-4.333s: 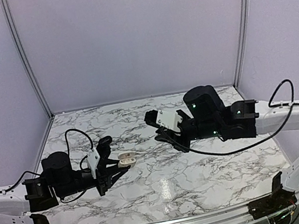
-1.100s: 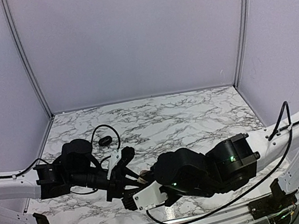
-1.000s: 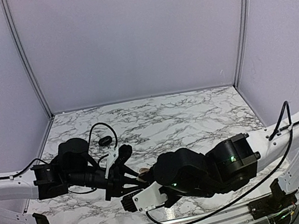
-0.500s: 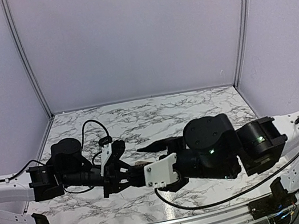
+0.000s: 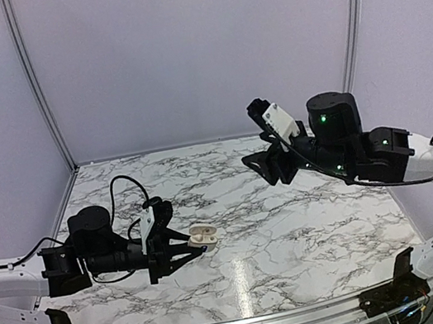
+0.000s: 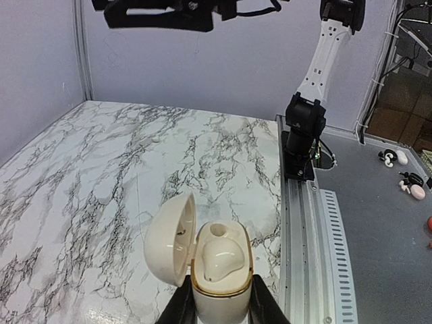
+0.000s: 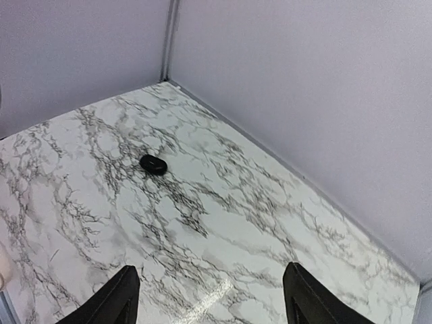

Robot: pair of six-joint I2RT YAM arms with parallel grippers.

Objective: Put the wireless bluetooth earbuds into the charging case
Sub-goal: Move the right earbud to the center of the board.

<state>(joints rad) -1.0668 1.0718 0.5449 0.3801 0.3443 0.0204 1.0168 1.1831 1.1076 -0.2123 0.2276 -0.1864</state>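
Observation:
The white charging case point(image 6: 221, 270) stands upright with its lid point(image 6: 169, 237) swung open to the left, and my left gripper point(image 6: 221, 297) is shut on its base. Inside, a cream rounded hump sits below one round socket; I cannot tell whether the hump is a bud. From above, the case point(image 5: 202, 233) is held well above the table's left-middle by the left gripper point(image 5: 197, 244). One small black earbud point(image 7: 153, 164) lies on the marble, also showing behind the left wrist point(image 5: 154, 201). My right gripper point(image 7: 211, 283) point(image 5: 266, 168) hangs open and empty, high at the back right.
Marble tabletop point(image 5: 296, 232) with lilac walls on three sides. A metal rail point(image 6: 304, 223) and the right arm's base point(image 6: 300, 135) line the near edge. The left arm's cable point(image 5: 116, 188) loops above its wrist.
My right arm rose from beside the case at the front and swung to the back right, its jaws opening wide. The left gripper drew back to the left, still holding the case.

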